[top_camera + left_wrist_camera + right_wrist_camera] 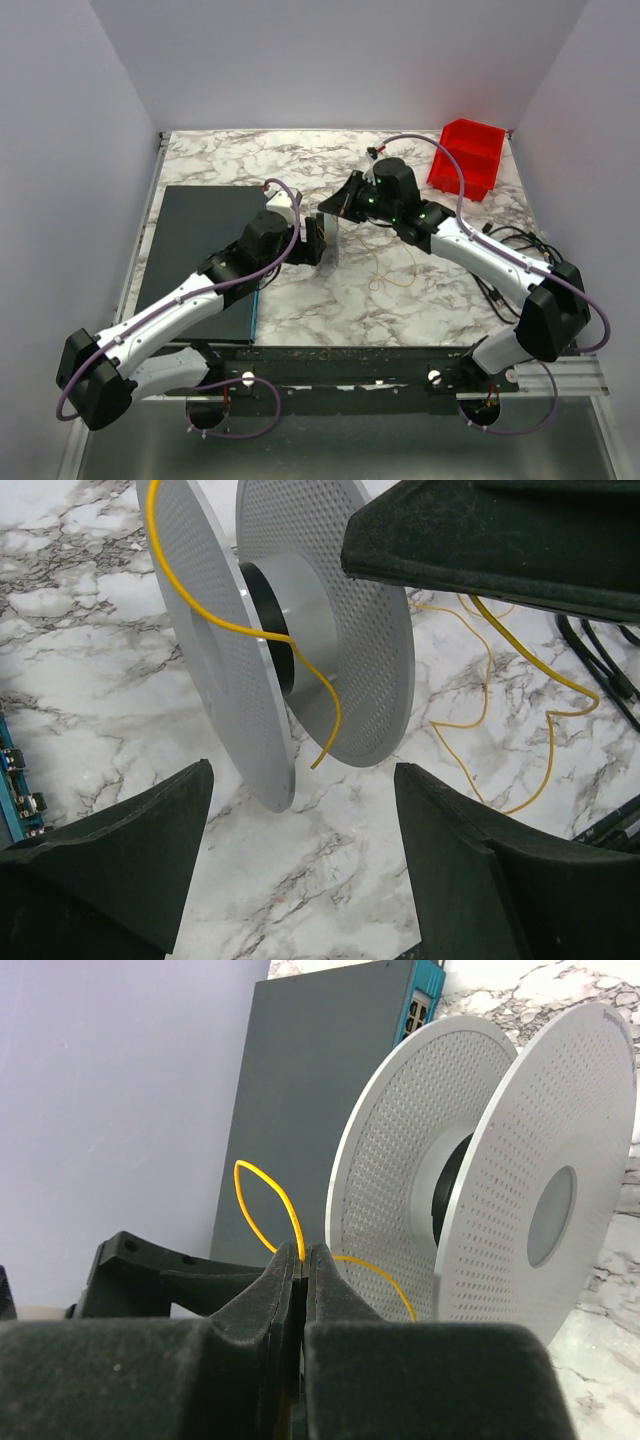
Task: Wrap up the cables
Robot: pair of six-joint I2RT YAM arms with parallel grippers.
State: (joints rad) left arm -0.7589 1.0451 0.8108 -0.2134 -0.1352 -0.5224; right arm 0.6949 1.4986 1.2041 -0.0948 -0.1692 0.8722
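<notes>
A grey spool (331, 246) with two perforated flanges (340, 580) and a black core stands on edge on the marble table, between the two grippers. The cable (337, 720), a thin orange-yellow wire, runs over one flange, into the groove, and its cut end hangs out below. More cable lies in loose loops on the table (392, 275). My right gripper (303, 1255) is shut on the cable just beside the spool (400, 1160), and a small loop (237, 1192) rises above the pads. My left gripper (300, 860) stands open on the spool's near side, with the edge of a flange between its fingers.
A dark grey flat box (205, 255) with a blue edge lies left of the spool. A red bin (467, 157) sits at the back right. Black cords (510, 240) trail along the table's right side. Pale walls close in the table on three sides.
</notes>
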